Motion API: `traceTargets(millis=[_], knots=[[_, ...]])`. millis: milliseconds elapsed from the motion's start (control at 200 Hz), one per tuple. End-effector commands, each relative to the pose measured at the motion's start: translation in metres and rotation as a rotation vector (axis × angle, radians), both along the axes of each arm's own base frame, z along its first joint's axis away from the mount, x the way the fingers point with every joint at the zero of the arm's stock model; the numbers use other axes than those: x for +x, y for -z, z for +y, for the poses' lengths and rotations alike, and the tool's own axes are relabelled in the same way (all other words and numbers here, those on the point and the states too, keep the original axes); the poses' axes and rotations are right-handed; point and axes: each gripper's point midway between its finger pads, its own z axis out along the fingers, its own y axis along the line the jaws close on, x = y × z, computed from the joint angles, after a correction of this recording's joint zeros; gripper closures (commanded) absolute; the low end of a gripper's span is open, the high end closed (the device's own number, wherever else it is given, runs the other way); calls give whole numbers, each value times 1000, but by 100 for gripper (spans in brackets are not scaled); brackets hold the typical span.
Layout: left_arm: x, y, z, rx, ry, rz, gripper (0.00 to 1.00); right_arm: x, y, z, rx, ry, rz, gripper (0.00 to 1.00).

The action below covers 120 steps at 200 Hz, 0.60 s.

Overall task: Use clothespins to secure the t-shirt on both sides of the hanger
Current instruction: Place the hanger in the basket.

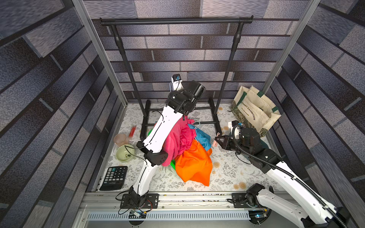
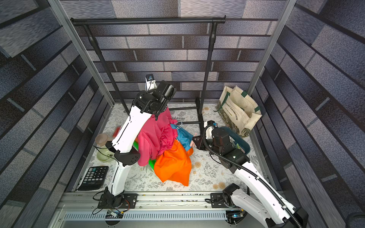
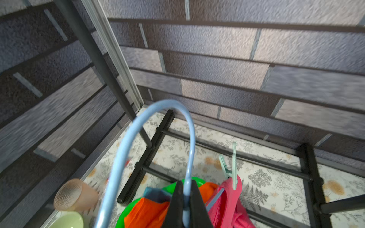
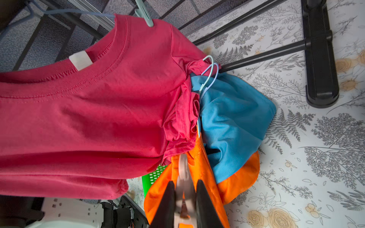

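The pink t-shirt [image 4: 94,110] hangs on a pale blue hanger [image 3: 138,134]. My left gripper [image 3: 185,190] is shut on the stem of the hanger's hook and holds it up above the clothes pile, in front of the rack. A mint green clothespin [image 3: 231,167] is clipped on one shoulder of the t-shirt [image 1: 175,138]; it also shows in the right wrist view as clothespin [image 4: 145,15]. My right gripper [image 4: 185,190] is shut on a pale pink clothespin [image 4: 183,171]. It sits low, just right of the pile, as right gripper [image 1: 216,140], apart from the t-shirt.
Under the t-shirt lie an orange garment [image 1: 194,165], a blue garment [image 1: 203,138] with two more hangers [image 4: 209,75], and a green basket [image 1: 173,164]. The black rack [image 1: 175,20] stands behind. A tote bag [image 1: 254,110], blue tub [image 2: 244,145], calculator [image 1: 114,177], bowl [image 1: 124,153] and cup [image 1: 120,139] ring the floor.
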Motion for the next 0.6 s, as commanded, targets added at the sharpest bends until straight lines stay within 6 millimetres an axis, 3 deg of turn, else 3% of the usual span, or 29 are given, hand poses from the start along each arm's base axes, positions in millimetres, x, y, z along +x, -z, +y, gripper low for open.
traceTargets(millis=[0, 170, 261, 376, 496, 546, 596], knots=[[-24, 29, 16, 100, -127, 49, 100, 0, 21, -2, -3, 32, 46, 100], [-31, 86, -9, 83, -70, 161, 100, -5, 29, -14, -47, 62, 50, 100], [-32, 132, -34, -49, 50, 212, 97, -8, 32, -20, -71, 76, 48, 100], [-43, 186, -39, -251, 117, 274, 90, -10, 38, -25, -89, 88, 56, 100], [-46, 211, -38, -402, 154, 319, 81, -11, 44, -25, -96, 86, 71, 100], [-47, 215, -39, -428, 176, 340, 72, -11, 45, -24, -94, 83, 76, 100], [-48, 217, -41, -445, 206, 354, 69, -11, 45, -23, -93, 80, 80, 100]])
